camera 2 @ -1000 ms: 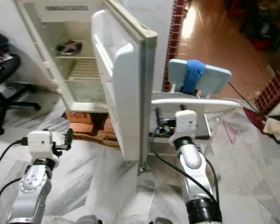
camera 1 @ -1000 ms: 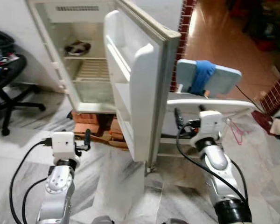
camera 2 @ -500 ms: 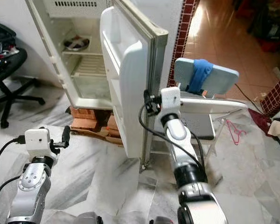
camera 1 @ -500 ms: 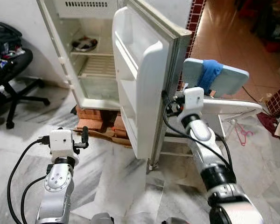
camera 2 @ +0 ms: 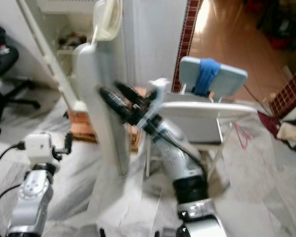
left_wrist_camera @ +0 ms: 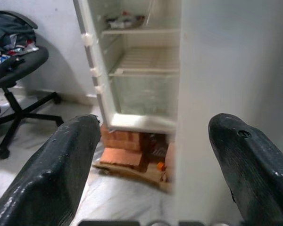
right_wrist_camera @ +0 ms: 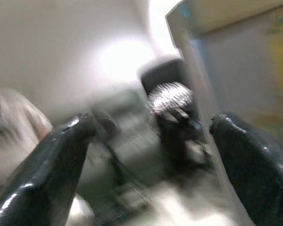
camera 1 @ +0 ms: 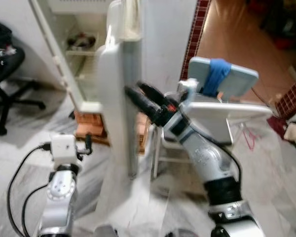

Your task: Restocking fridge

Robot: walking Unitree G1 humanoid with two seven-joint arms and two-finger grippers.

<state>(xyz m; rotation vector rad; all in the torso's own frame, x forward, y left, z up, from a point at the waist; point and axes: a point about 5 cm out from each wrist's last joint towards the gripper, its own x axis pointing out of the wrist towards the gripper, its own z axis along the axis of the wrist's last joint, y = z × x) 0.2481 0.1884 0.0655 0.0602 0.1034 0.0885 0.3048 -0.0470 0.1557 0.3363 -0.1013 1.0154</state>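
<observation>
Now swung edge-on: door point(camera 1: 119, 103), with right gripper point(camera 1: 138, 91) at its face, fingers spread; left gripper point(left_wrist_camera: 155, 165) spread, empty.

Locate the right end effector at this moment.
In the left eye view, the right end effector is near the centre, its open fingers against the outer face of the fridge door, left of the blue-backed chair.
</observation>
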